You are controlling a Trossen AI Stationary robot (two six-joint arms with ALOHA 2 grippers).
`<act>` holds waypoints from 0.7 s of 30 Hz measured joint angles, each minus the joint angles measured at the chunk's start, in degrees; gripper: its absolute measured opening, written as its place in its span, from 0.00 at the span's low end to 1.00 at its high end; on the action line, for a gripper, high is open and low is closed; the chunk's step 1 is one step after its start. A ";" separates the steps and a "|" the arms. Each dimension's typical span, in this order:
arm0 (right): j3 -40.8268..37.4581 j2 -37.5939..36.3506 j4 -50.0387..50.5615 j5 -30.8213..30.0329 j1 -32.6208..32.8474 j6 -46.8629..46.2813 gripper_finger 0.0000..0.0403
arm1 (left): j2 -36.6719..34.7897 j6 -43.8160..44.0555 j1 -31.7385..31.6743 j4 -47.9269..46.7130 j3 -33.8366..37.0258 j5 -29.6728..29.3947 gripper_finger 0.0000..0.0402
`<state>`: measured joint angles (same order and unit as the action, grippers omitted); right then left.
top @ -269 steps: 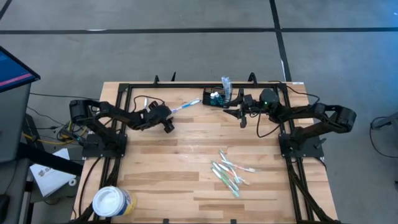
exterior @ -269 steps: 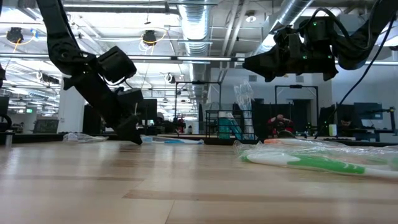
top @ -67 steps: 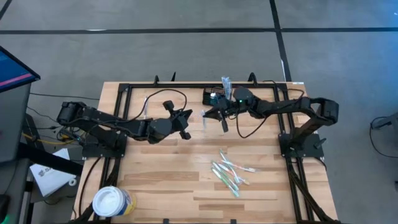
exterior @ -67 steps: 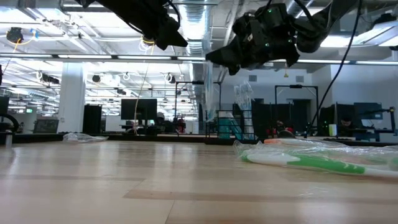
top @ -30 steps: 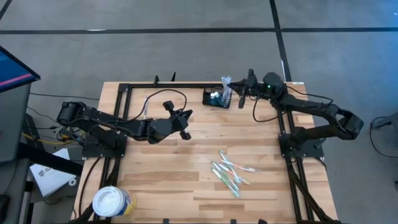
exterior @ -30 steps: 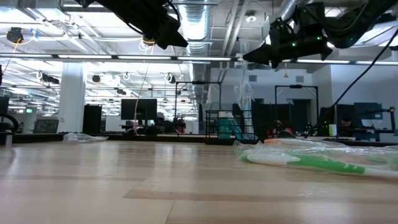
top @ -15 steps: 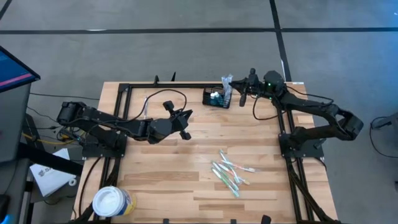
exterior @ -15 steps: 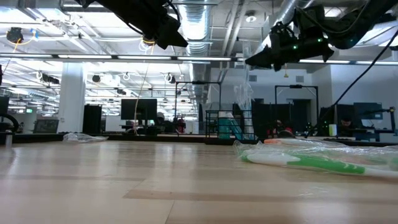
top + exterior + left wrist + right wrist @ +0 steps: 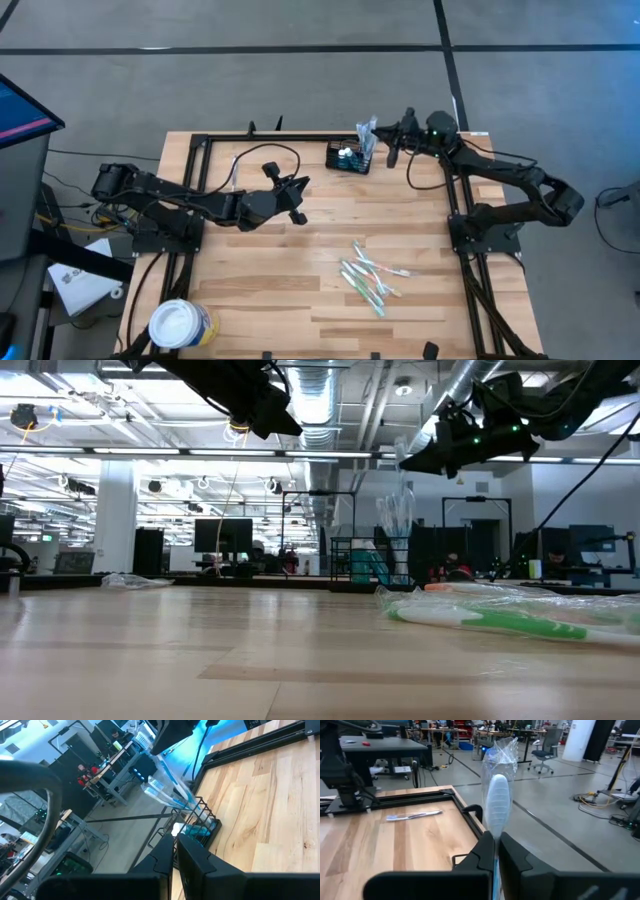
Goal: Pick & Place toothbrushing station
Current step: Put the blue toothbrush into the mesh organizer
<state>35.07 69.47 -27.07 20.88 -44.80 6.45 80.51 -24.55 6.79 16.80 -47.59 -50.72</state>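
**Wrapped brush over the caddy, insertion step**

I judge we are in the placing step. The right gripper (image 9: 392, 143) is clenched on a toothbrush in clear plastic wrapper (image 9: 496, 795); in the right wrist view the brush stands up between the closed fingers. In the high view this gripper sits at the far edge of the wooden surface (image 9: 260, 260), just beside the small black wire-mesh caddy (image 9: 346, 158), i.e. the toothbrushing station, which already has wrapped brushes sticking out. The held brush is near the caddy, but I cannot tell if it is touching the mesh or already inside a compartment.

Next move, in my opinion: bring the brush over a free compartment, keep it upright, lower it w/o pushing the light caddy, then release. The risk is that the wrapper catches on the wire or on the other brushes.

The left gripper (image 9: 298, 200) hovers above the middle of the surface, well apart from the caddy, fingers pressed together and, as far as I see, holding nothing. More wrapped toothbrushes (image 9: 368, 277) lie in a loose pile nearer to the front, and one single toothbrush with blue handle (image 9: 414, 815) lies at the far left corner.
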 joint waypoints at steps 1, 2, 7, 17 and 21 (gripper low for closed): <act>0.00 0.00 0.00 0.01 0.03 0.00 0.00 | 0.00 0.01 -0.01 0.00 0.00 0.00 0.04; 0.00 0.00 0.00 0.01 0.09 0.01 0.00 | 0.00 0.00 -0.01 0.00 0.00 0.00 0.04; 0.00 0.33 0.28 -0.02 0.70 0.18 0.00 | 0.00 0.01 0.00 0.00 0.00 0.01 0.04; -0.20 1.07 -0.69 0.01 0.75 1.13 0.00 | 0.00 0.08 -0.02 0.02 0.00 1.99 0.04; -2.52 3.80 -4.99 0.01 0.75 1.08 0.00 | 0.00 0.06 -0.02 0.02 0.00 5.87 0.04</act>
<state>32.55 73.27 -32.06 20.90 -44.05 7.53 80.51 -24.49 6.77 16.82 -47.59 -44.85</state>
